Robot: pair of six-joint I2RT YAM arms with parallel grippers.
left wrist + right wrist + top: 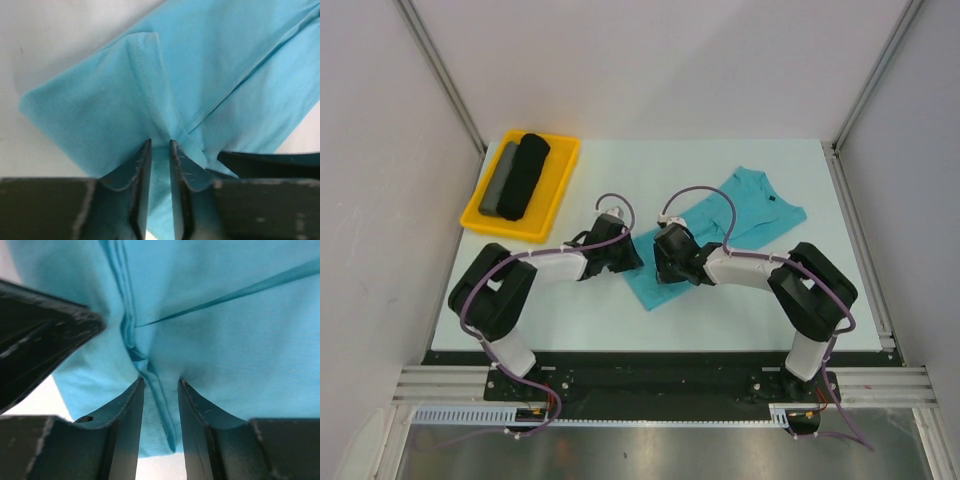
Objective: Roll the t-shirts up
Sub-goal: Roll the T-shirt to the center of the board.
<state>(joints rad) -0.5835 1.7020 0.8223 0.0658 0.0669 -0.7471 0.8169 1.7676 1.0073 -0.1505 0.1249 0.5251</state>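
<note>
The teal t-shirt point(750, 205) lies folded into a long strip running from the table's middle toward the back right. Both grippers meet at its near-left end. My left gripper point(625, 262) is nearly closed, and a pinch of the hem corner sits between its tips point(160, 142), with creases in the t-shirt point(215, 65) running to them. My right gripper point(665, 270) stands right beside it, its jaws part open around a bunched fold point(160, 381) of the t-shirt point(240, 340). Each wrist view shows the other gripper's dark finger close by.
A yellow tray point(555, 195) at the back left holds a black fabric roll point(525, 175) and a thinner grey roll point(500, 180). White walls with metal rails stand around the table. Bare tabletop point(570, 310) shows near the front.
</note>
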